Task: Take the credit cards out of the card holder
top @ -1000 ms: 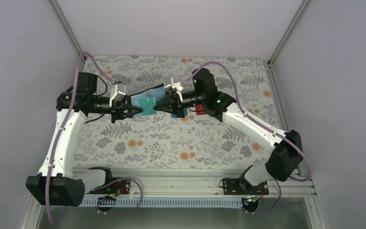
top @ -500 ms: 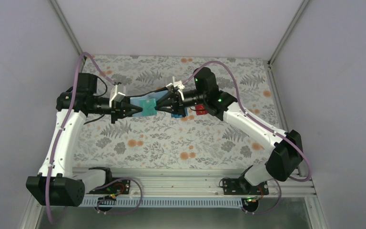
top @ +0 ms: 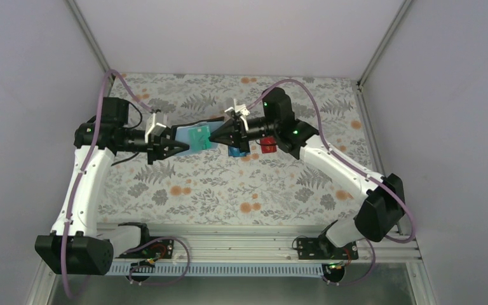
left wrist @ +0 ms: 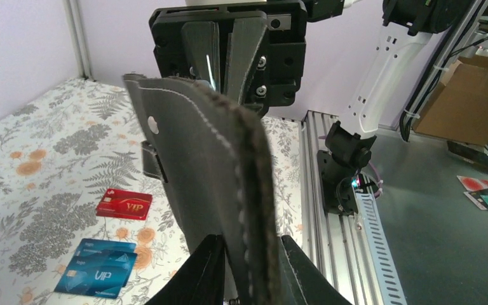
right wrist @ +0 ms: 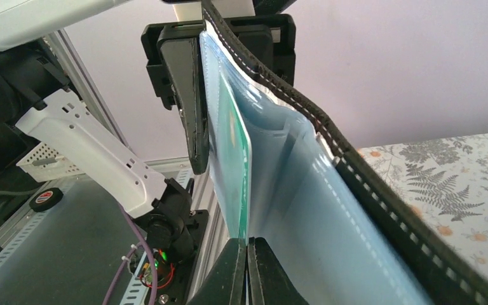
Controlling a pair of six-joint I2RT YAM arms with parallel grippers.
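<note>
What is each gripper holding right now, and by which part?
The left gripper clamps the card holder by the end on its own side; the right gripper pinches the teal-green card by its exposed edge, the card partly inside the holder.

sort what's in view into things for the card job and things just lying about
For the job: card holder in left pincer; teal-green card in right pincer; red card, blue card, lying on the table.
Lying about: cardboard box, loose cards on the floor.
</note>
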